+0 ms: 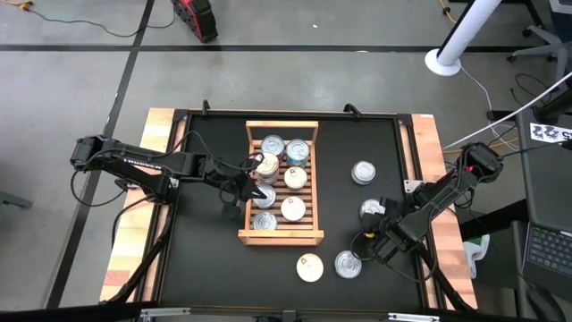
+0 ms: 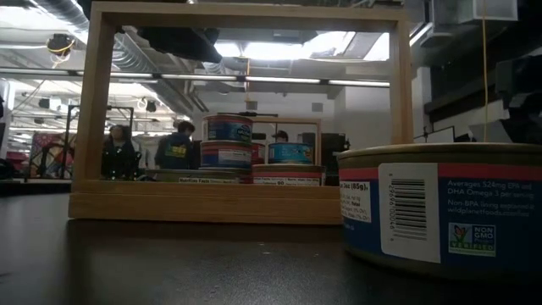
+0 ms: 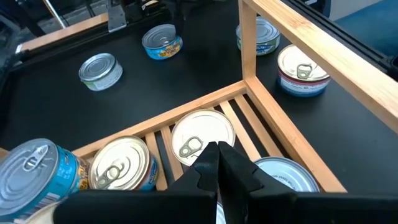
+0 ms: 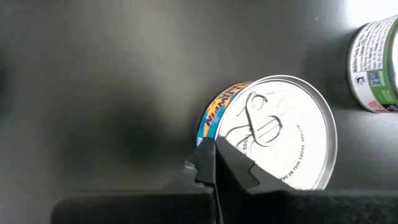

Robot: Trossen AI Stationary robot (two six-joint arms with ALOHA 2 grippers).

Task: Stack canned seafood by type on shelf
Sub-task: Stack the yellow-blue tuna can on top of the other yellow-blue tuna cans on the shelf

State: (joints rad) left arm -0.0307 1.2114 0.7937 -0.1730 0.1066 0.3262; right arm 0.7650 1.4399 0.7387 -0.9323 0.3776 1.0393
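The shelf (image 1: 281, 234) is a light wooden slatted rack in the middle of the table, holding several round tins (image 1: 293, 209), some stacked (image 2: 229, 140). My left gripper (image 3: 217, 163) is shut and reaches in from the table's left, over the rack's left side (image 1: 253, 179), above a silver-lidded tin (image 3: 198, 138). My right gripper (image 4: 214, 167) is shut and low near the table's right edge (image 1: 374, 238). Its tips are at the rim of a blue-and-yellow-labelled tin (image 4: 273, 134) standing on the table. My right gripper's shut fingertips (image 4: 231, 163) lie at the lid rim (image 4: 219, 138) of the blue-and-yellow tin, which stands flat on the table. I cannot tell whether they touch it.
Loose tins stand on the black table right of the rack (image 1: 363, 172) and near its front (image 1: 310, 267), (image 1: 348, 264). A green-labelled tin (image 4: 375, 65) is close to my right gripper. A blue-labelled tin (image 2: 440, 210) fills the low view's right. People stand in the room behind.
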